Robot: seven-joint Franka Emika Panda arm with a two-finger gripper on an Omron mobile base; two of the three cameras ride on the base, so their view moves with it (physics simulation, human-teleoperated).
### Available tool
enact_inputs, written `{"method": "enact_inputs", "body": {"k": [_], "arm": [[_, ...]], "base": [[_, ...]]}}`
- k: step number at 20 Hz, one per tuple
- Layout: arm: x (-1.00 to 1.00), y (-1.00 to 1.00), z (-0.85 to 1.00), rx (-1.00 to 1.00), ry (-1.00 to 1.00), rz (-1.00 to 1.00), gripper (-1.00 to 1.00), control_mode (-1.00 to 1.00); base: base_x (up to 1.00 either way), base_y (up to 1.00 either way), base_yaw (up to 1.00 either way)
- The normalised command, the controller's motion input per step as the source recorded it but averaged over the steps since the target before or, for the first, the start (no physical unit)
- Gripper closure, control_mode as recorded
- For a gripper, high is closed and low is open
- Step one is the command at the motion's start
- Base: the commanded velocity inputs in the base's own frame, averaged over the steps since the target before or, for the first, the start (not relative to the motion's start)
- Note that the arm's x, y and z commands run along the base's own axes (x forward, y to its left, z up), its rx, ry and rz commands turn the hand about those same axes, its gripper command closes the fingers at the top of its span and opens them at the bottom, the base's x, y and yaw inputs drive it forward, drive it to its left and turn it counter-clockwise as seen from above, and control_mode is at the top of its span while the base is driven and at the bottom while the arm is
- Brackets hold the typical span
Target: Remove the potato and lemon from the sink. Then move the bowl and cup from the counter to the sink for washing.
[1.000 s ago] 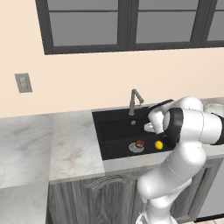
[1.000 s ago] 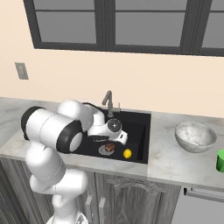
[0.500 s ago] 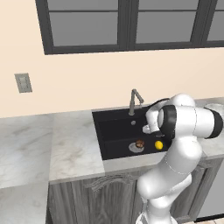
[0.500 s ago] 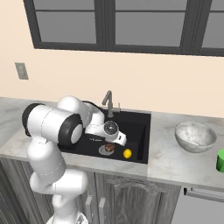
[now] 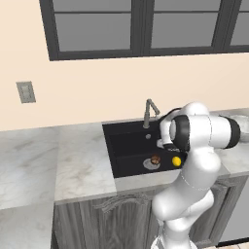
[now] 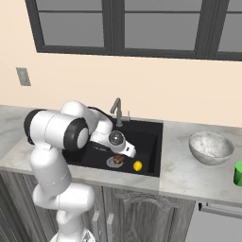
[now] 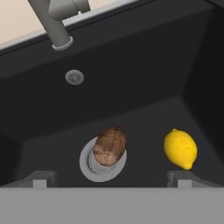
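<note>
Right base view showed the marbled grey surface [image 6: 186,172] carrying the wide speckled whitish bowl [image 6: 211,147] and, at the frame's edge, the small green cup [image 6: 238,173], both well apart from the large black rectangular sink [image 6: 146,142]. Inside the basin, the dark-brown potato [image 7: 110,145] sat on the round grey metal drain [image 7: 89,168], with the bright yellow lemon [image 7: 180,148] near it. The gripper [image 7: 112,178] hung above them, its fingers [image 7: 41,178] spread wide and empty. A good pick would likely centre over the potato before descending, keeping clear of the lemon.
</note>
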Motion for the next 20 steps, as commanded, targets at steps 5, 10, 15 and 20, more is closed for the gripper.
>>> {"method": "enact_inputs", "body": {"k": [5,10,15,20], "arm": [[0.09,0.00,-0.02,-0.01,0.00,-0.04,-1.00,-1.00],[0.03,0.00,-0.05,0.00,0.00,-0.04,-1.00,-1.00],[0.00,0.00,-0.04,0.00,0.00,-0.02,-1.00,-1.00],[0.00,0.00,-0.01,0.00,0.00,0.00,-1.00,-1.00]], "base": [[0.00,0.00,0.00],[0.00,0.00,0.00],[0.00,0.00,0.00],[0.00,0.00,0.00]]}}
